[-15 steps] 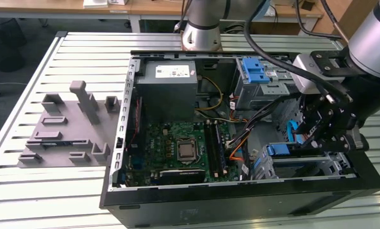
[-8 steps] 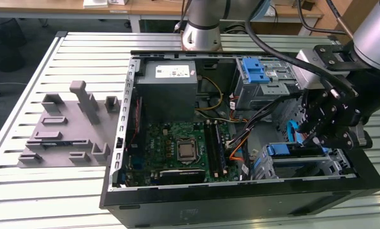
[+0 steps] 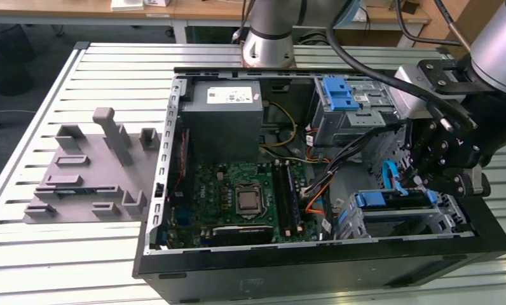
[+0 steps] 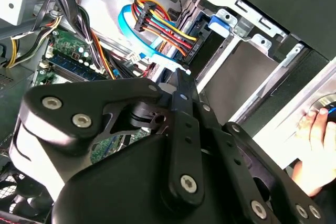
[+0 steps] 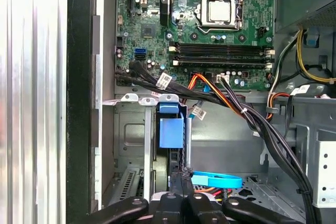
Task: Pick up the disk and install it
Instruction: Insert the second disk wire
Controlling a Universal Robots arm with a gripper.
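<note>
The disk sits edge-up in the lower metal drive bay at the front corner of the open computer case, on the exterior view's right. In the first wrist view its blue carrier shows between the bay's silver rails. My black gripper hangs just above that bay, jaws shut together with nothing between them. In the first wrist view the gripper points along the disk's dark edge, close behind the blue carrier; I cannot tell whether it touches. In the second wrist view the gripper ends beside the blue flat cable.
A grey power supply box, the green motherboard and an upper cage with a blue latch fill the case. Black and orange cables cross beside the bay. A grey fixture lies outside the case. A hand rests nearby.
</note>
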